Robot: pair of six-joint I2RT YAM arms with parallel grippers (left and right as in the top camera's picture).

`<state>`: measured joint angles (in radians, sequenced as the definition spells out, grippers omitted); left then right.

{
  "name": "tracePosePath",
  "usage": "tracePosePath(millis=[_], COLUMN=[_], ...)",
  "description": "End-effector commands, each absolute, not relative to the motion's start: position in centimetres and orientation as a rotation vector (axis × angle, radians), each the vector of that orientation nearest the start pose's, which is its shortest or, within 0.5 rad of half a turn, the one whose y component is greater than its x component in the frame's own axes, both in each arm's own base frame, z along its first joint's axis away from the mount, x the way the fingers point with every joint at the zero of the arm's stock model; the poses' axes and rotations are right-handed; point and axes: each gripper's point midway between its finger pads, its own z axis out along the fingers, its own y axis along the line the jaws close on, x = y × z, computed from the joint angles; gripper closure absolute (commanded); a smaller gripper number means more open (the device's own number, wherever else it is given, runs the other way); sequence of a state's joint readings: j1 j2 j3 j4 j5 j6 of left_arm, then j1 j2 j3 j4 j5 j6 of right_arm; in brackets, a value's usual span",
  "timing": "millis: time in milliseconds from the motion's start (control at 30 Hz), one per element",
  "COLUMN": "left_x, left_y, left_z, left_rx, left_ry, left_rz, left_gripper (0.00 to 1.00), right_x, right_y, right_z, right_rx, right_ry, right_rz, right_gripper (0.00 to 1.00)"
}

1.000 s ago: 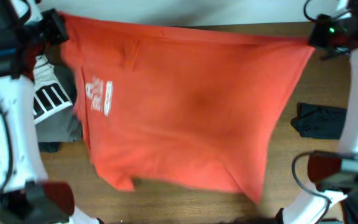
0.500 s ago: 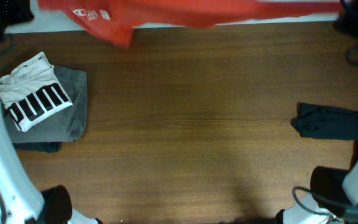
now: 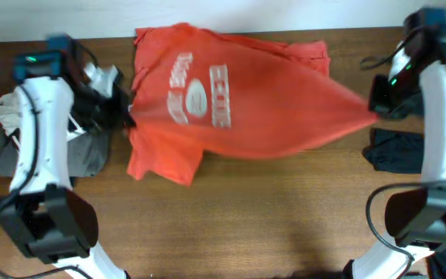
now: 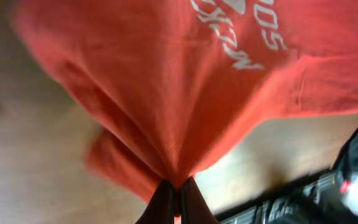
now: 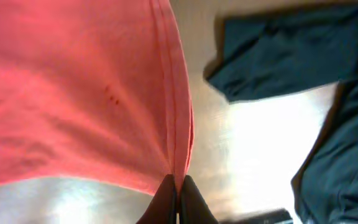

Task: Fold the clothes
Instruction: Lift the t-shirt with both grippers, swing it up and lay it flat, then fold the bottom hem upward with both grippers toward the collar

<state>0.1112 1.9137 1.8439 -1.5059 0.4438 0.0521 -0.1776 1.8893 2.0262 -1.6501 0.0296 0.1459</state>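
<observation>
A red T-shirt point(image 3: 246, 101) with white print hangs stretched between my two grippers over the far half of the table. My left gripper point(image 3: 128, 118) is shut on its left edge; in the left wrist view the jaws point(image 4: 178, 190) pinch a bunch of the red cloth point(image 4: 185, 81). My right gripper point(image 3: 374, 108) is shut on its right edge; in the right wrist view the jaws point(image 5: 178, 186) pinch the hem of the red cloth point(image 5: 73, 87). One sleeve droops toward the table at the lower left.
A folded stack with a grey garment point(image 3: 84, 155) and a white printed shirt point(image 3: 6, 108) lies at the left behind my left arm. A dark garment point(image 3: 393, 151) lies at the right, also in the right wrist view point(image 5: 303, 50). The wooden table point(image 3: 246, 225) fills the front.
The shirt was swung up and back out of most of the view, then brought forward again. It now hangs spread out between the grippers, print facing up.
</observation>
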Motion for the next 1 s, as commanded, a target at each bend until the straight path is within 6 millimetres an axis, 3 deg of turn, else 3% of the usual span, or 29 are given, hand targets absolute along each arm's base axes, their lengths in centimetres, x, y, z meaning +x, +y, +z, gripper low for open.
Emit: tracePosePath(millis=[0,133,233,333,467,633,800,967], left_x=[32.7,29.0,26.3,24.1,22.6,21.2,21.0,23.3], left_y=[-3.6,-4.0,-3.7,-3.7,-3.8,-1.7,-0.5,-0.1], left_z=[14.1,10.1,8.1,7.7,8.4,11.0,13.6,14.8], left_rx=[-0.06,-0.113,-0.129,-0.132,-0.119,-0.229,-0.311,-0.335], left_ry=[3.151,3.274,3.35,3.367,3.309,3.178,3.03,2.888], left_rz=[-0.72,-0.772,-0.731,-0.72,-0.683,-0.391,-0.253,-0.237], left_gripper=[1.0,0.99,1.0,1.0,0.99,1.0,1.0,0.99], right_x=[32.1,29.6,27.5,25.1,22.0,19.6,19.0,20.8], right_y=[-6.7,-6.3,-6.1,-6.1,-6.3,-7.0,-7.1,-7.3], right_z=[18.6,16.1,15.0,14.2,13.8,15.7,17.5,17.9], right_rx=[0.485,0.503,0.548,0.591,0.653,0.755,0.758,0.73], right_ry=[3.156,3.228,3.229,3.216,3.172,3.022,2.924,2.846], right_rz=[-0.085,-0.081,-0.043,-0.022,-0.016,-0.01,-0.024,-0.002], right_gripper=[0.96,0.96,0.96,0.96,0.96,0.96,0.96,0.96])
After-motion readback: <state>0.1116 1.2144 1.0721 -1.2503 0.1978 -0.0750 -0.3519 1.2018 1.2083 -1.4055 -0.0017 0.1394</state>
